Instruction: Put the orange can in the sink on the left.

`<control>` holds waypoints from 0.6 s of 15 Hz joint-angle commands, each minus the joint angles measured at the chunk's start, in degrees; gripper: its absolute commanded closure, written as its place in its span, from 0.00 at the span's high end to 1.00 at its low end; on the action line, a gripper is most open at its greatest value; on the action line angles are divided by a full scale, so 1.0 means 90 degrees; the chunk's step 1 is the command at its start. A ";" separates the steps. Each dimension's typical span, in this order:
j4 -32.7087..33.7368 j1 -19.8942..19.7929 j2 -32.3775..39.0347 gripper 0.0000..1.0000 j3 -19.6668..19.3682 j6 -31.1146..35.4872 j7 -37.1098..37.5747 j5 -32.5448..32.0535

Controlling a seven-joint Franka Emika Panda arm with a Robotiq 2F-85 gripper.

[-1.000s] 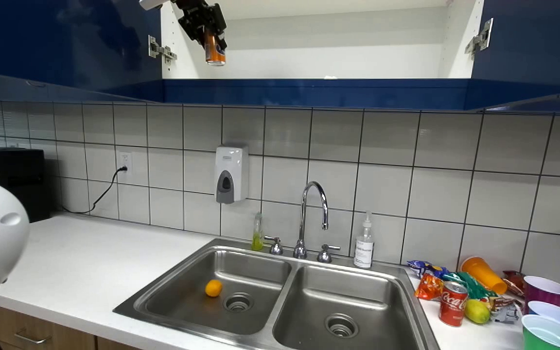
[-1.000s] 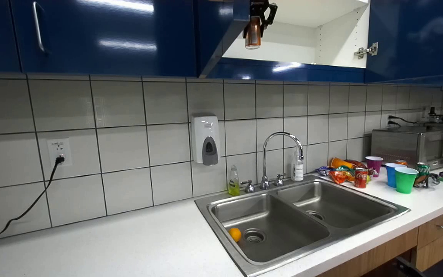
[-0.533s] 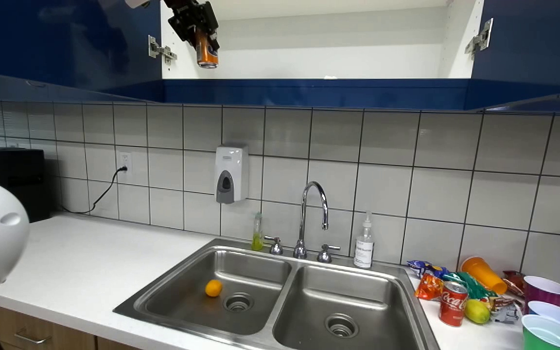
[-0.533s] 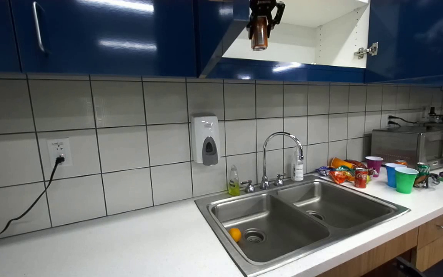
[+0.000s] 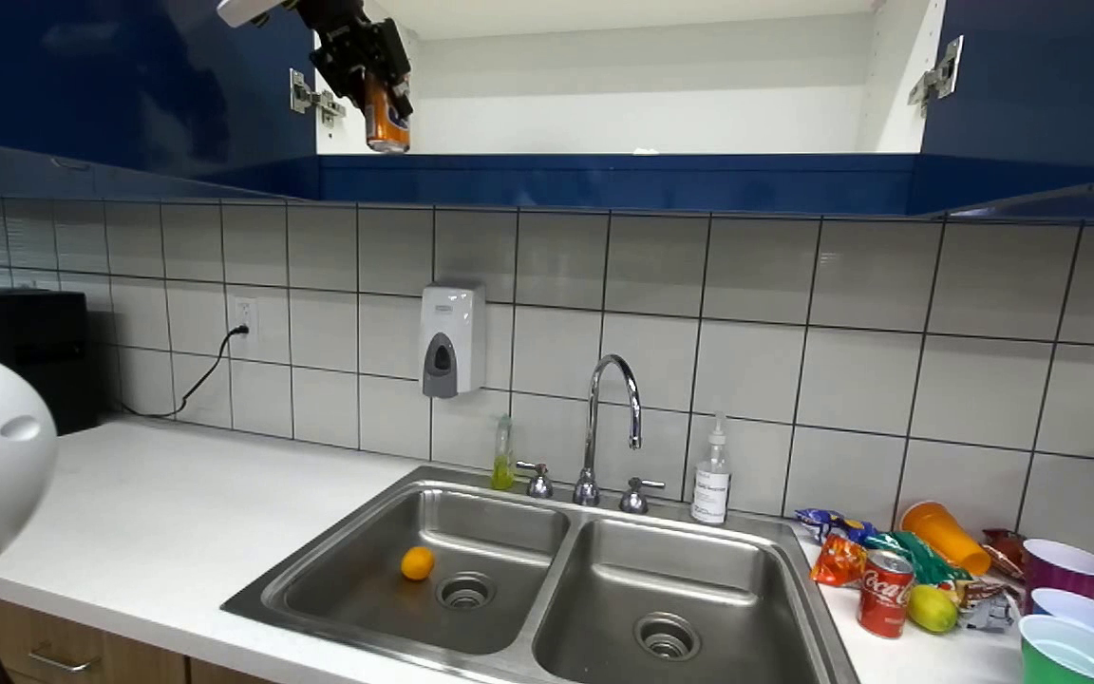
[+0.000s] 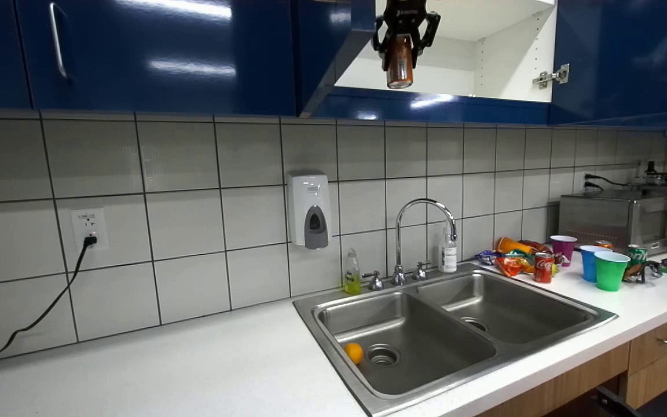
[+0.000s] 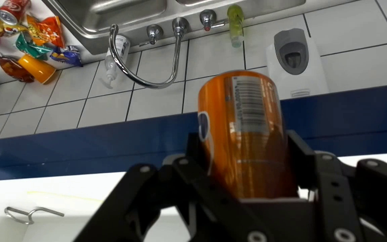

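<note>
my gripper (image 6: 400, 58) is clamped around the orange can (image 7: 245, 134) from both sides (the barcode (image 7: 250, 104) shows in my wrist view), and i hold it well above the faucet (image 5: 592, 427). in an exterior view the left sink basin (image 5: 509, 556) lies in front of the faucet and to its left, with a round orange fruit (image 5: 417, 563) in it. in both exterior views a red can (image 5: 886, 594) stands right of the faucet.
</note>
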 commanded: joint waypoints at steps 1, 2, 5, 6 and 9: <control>-0.0486 -0.0159 -0.0469 0.38 0.0120 0.0069 0.0060 0.0200; -0.0592 -0.0163 -0.0545 0.38 0.0127 0.0067 0.0065 0.0245; -0.0887 -0.0176 -0.0736 0.38 0.0115 0.0060 0.0020 0.0386; -0.0989 -0.0180 -0.0800 0.38 0.0122 0.0060 0.0018 0.0423; -0.1254 -0.0192 -0.0942 0.38 0.0131 0.0062 -0.0002 0.0520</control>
